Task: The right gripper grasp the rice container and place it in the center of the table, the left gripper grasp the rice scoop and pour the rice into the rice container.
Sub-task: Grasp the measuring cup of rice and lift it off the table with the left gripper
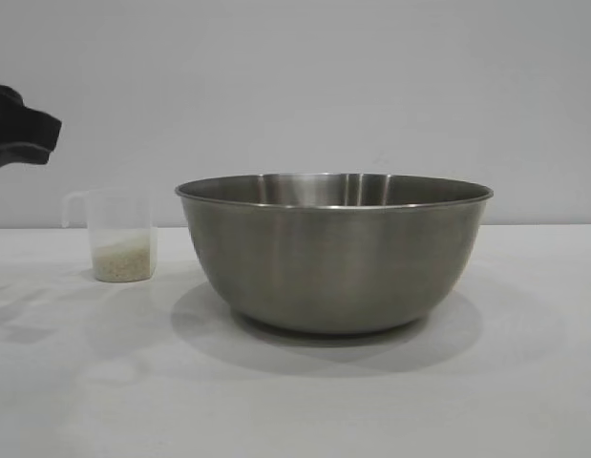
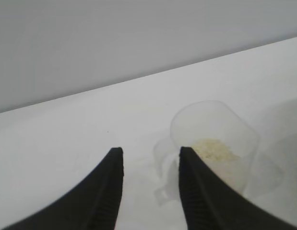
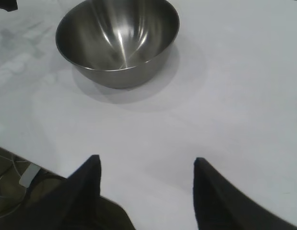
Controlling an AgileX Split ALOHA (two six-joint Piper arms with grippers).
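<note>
Rice scoop (image 2: 213, 143) stands upright on the bench (image 1: 75, 382), just left of the rice container (image 1: 333, 253). Your left gripper (image 2: 150, 158) hovers beside it, jaws spread and empty. It's light, thin, slick plastic: pinch the side handle firmly. Right gripper (image 3: 146, 165) waits apart, jaws spread.

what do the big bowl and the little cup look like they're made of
Bowl: probably stainless steel, brushed grey with soft streaky reflections inside. Cup: likely clear plastic, slightly cloudy; the rice shows through its wall.
</note>
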